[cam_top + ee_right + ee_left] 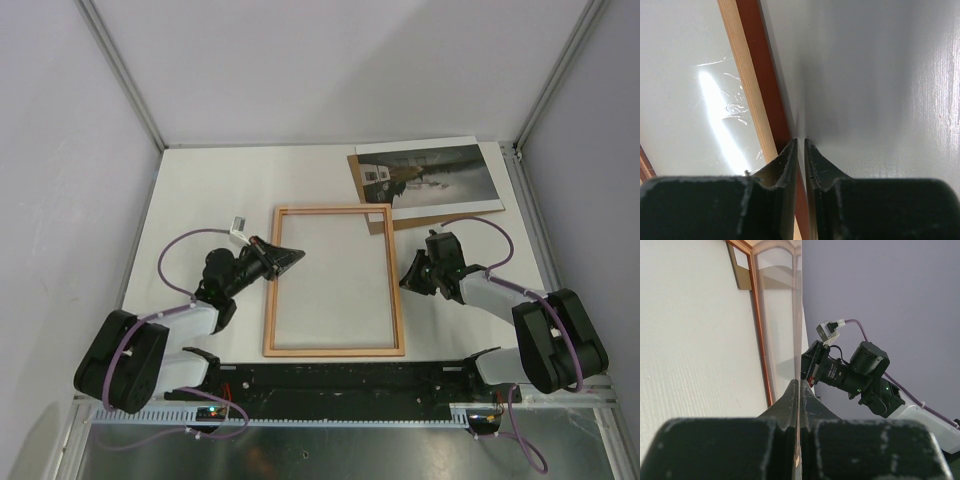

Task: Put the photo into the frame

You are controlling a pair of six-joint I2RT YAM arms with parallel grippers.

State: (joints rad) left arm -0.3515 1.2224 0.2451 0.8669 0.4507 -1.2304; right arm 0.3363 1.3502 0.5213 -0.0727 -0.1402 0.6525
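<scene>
Left end effector (295,257) clenched, seemingly on clear pane (782,315) of frame (335,351); right end effector (407,281) at its right edge, grip unclear.

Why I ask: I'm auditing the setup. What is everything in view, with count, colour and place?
frame: one, orange and pale wood, clear pane, flat at table centre.
photo: one, grey-brown with white border, far right, lying on the backing board.
backing board: one, brown, under the photo.
table: one, white.
left gripper: one, black, shut, over the frame's left rail.
right gripper: one, black, nearly closed, at the frame's right rail.
</scene>
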